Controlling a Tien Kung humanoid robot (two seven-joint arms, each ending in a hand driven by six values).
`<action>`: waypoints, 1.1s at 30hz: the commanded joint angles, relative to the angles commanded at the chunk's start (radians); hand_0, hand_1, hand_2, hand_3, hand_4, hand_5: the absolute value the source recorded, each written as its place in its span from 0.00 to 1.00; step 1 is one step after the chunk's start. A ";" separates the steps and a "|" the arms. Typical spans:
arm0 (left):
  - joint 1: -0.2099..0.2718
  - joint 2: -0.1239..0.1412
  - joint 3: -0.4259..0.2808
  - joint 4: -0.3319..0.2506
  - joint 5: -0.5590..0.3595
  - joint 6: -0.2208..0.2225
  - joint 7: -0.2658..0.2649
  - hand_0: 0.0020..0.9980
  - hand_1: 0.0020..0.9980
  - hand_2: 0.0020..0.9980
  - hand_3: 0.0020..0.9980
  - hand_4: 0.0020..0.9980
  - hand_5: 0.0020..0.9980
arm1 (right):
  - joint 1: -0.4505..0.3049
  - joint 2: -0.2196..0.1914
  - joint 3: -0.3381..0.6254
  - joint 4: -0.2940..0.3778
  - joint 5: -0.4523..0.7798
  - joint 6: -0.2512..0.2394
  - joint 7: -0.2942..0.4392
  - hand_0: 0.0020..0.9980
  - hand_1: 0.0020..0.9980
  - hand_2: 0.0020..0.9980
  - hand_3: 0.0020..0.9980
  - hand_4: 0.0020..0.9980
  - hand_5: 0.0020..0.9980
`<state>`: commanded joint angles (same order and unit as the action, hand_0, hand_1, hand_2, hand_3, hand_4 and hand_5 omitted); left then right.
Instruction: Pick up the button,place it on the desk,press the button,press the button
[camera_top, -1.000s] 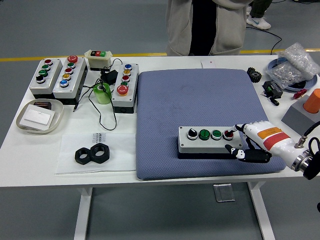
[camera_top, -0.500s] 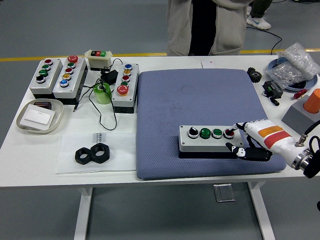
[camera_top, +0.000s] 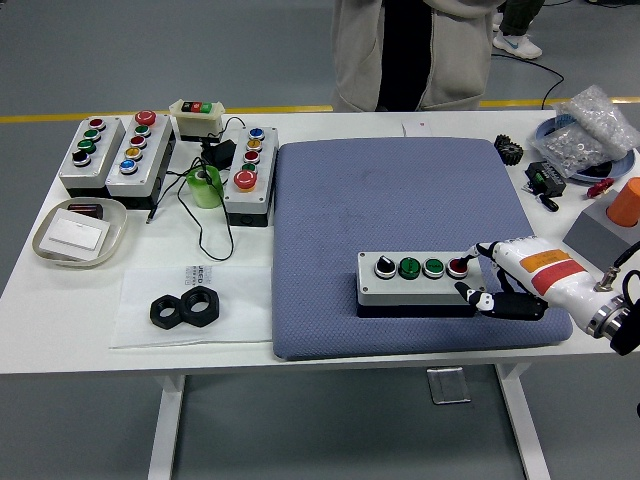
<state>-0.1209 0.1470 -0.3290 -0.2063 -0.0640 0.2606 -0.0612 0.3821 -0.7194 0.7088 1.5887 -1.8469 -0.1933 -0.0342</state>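
- The button box (camera_top: 419, 279) lies on the blue mat (camera_top: 400, 220), near its front edge.
- The right hand (camera_top: 503, 279) holds nothing; one finger (camera_top: 472, 259) touches the red button (camera_top: 457, 267), the thumb is beside the box.

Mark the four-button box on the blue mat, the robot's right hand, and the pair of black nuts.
four-button box (camera_top: 415, 282): head view, grey top face below the buttons.
right hand (camera_top: 515, 270): head view, white back of the hand at the box's right end.
black nuts (camera_top: 185, 307): head view, where the two nuts meet.
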 joint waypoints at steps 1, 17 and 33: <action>0.000 0.000 -0.001 0.000 0.001 0.000 0.000 0.77 0.83 0.86 0.83 0.62 1.00 | 0.000 0.001 -0.001 -0.001 0.000 0.000 0.000 0.16 0.04 0.14 0.68 0.64 0.77; 0.004 0.002 0.002 -0.001 0.002 -0.002 0.000 0.77 0.83 0.86 0.83 0.62 1.00 | -0.007 0.002 0.008 0.016 -0.009 -0.010 -0.009 0.15 0.04 0.14 0.69 0.64 0.77; -0.002 0.003 0.012 -0.002 -0.014 -0.002 -0.003 0.76 0.83 0.86 0.83 0.62 1.00 | 0.032 0.042 -0.018 0.037 -0.018 -0.019 -0.023 0.16 0.04 0.14 0.71 0.64 0.77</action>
<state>-0.1228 0.1498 -0.3165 -0.2086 -0.0775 0.2584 -0.0645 0.4138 -0.6774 0.6911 1.6258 -1.8646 -0.2123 -0.0576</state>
